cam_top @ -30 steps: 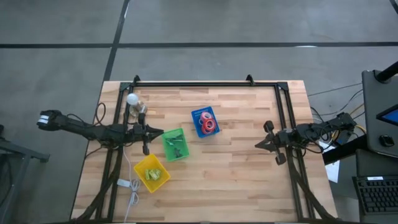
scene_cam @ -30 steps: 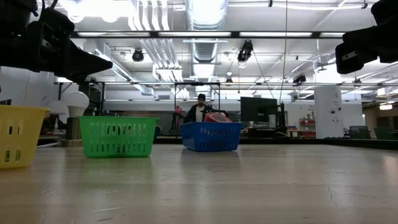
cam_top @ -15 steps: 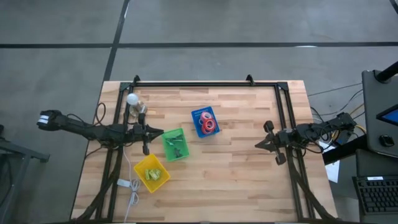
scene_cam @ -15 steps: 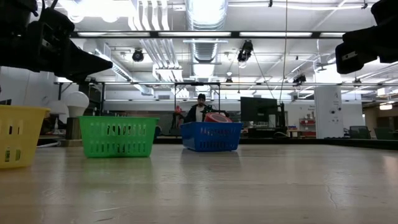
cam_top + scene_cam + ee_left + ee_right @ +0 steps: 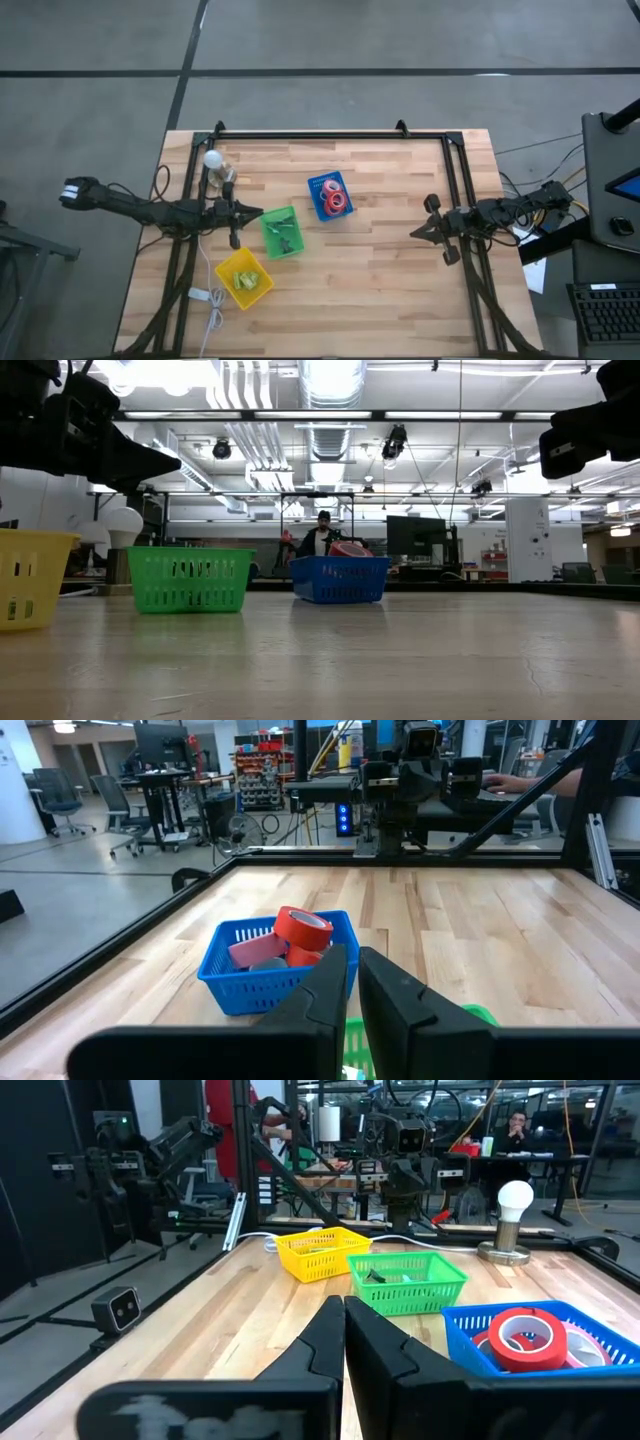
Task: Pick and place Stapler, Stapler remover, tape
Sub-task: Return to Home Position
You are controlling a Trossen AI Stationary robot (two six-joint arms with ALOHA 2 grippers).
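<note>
Several red-pink tape rolls (image 5: pixel 334 200) lie in a blue bin (image 5: pixel 319 184) near the table's middle; they also show in the left wrist view (image 5: pixel 303 929) and the right wrist view (image 5: pixel 526 1337). A green bin (image 5: pixel 271 224) holds a dark tool (image 5: pixel 284 240), and a yellow bin (image 5: pixel 230 267) holds small greenish things (image 5: pixel 245 281). My left gripper (image 5: pixel 258 212) hovers shut above the table, just left of the green bin. My right gripper (image 5: pixel 414 233) hovers shut over the right part of the table, pointing toward the bins. Neither holds anything.
A white bulb on a stand (image 5: pixel 213 161) is near the far left corner. A white cable (image 5: pixel 208 300) lies by the near left edge. A black frame (image 5: pixel 320 134) runs along the table's far side. A person (image 5: pixel 321 536) sits in the room behind.
</note>
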